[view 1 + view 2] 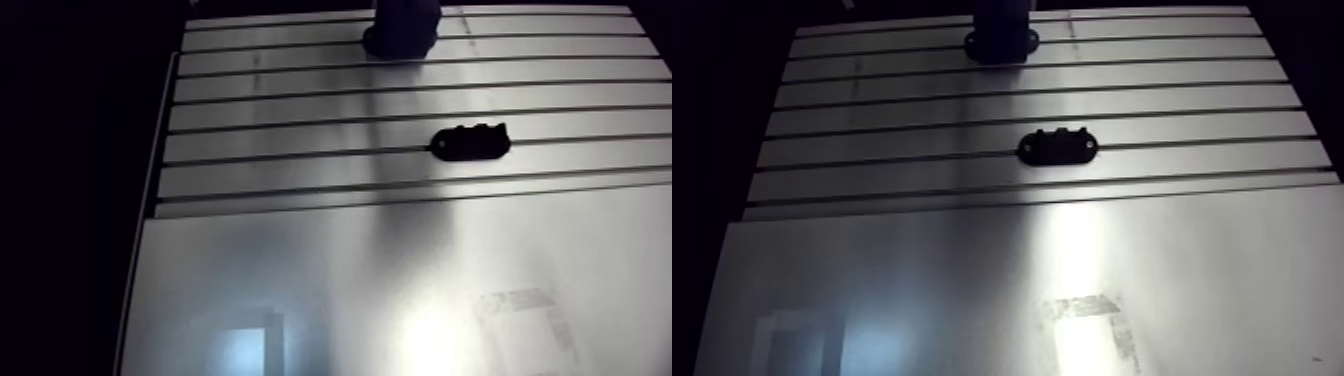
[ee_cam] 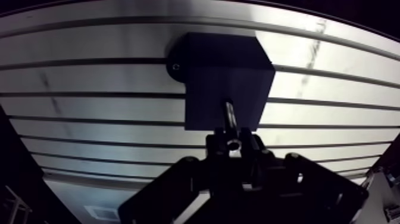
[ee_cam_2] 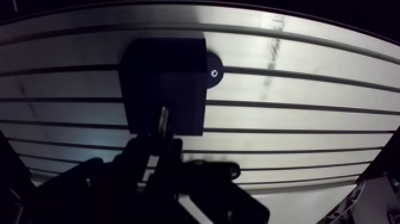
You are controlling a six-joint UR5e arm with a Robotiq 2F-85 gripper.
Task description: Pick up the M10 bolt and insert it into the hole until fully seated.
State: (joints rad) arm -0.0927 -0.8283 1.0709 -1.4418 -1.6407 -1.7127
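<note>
In the wrist view my gripper (image 2: 232,142) is shut on the M10 bolt (image 2: 229,116). Its bright metal shank sticks out ahead of the fingertips. The shank points at the dark square block (image 2: 226,71), which stands on the slotted table and has a round mounting ear with a screw (image 2: 175,67) on one side. The bolt's tip lies over the near part of the block's face. The hole itself is lost in the dark surface. In the arm view the block (image 1: 1000,35) shows at the far end of the table, and the gripper above it cannot be made out.
A low black oval fixture (image 1: 1057,146) with small bumps on top lies on the slotted table (image 1: 872,120), nearer than the block. A smooth plate (image 1: 922,280) with bright reflections covers the near half. The table's left edge (image 1: 150,180) drops into darkness.
</note>
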